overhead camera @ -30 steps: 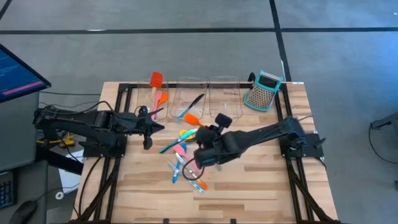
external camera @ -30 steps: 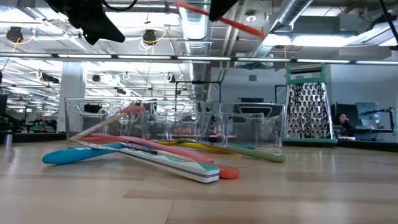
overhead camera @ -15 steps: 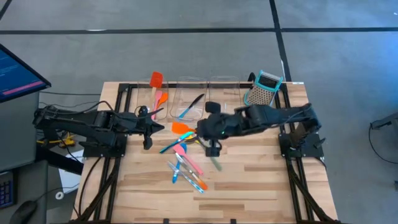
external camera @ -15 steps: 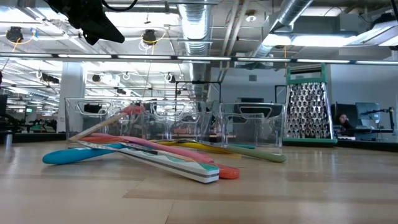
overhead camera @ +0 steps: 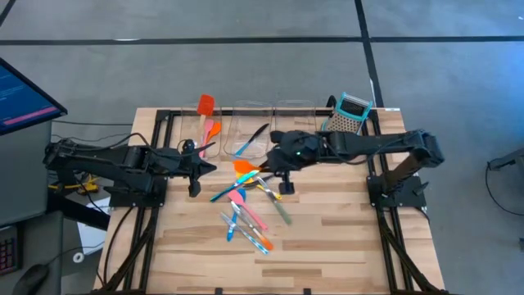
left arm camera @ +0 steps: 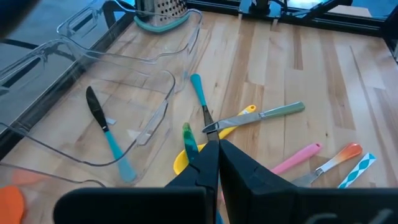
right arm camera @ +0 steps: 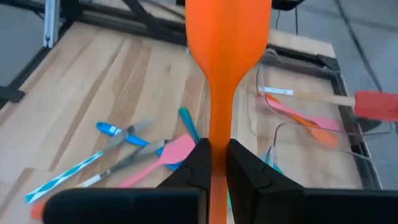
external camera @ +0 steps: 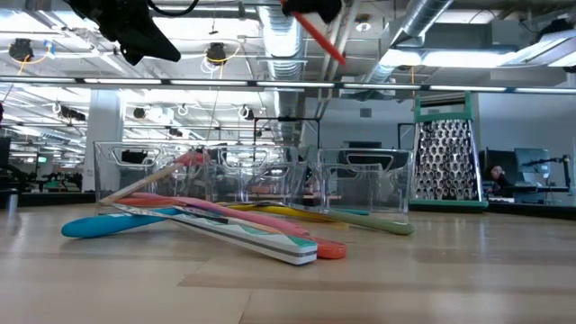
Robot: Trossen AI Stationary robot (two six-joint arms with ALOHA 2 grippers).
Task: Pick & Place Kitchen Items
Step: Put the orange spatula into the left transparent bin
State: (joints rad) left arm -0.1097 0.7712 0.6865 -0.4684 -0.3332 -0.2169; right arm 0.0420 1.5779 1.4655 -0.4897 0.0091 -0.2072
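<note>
Gripping a slim orange plastic spatula (right arm camera: 227, 68), the right pincer (overhead camera: 260, 168) hangs above the wooden surface (overhead camera: 327, 238) beside the middle clear bin (overhead camera: 246, 131); left pincer (overhead camera: 214, 167) closed, empty.

The near edge of the table (overhead camera: 327, 254) is bare wood, open to a gripper from either side. In the middle a loose heap of utensils (overhead camera: 246, 209) blocks a low pass. Along the far edge stand three clear bins (overhead camera: 254, 123) side by side, close together, with the box grater (overhead camera: 348, 119) upright at their far right. The right arm (overhead camera: 368, 147) stretches across just near of the bins, its gripper (overhead camera: 282, 168) carrying an orange spatula (overhead camera: 246, 170) above the heap. The left gripper (overhead camera: 201, 168) hovers beside the leftmost bin, narrowing the gap there.
</note>
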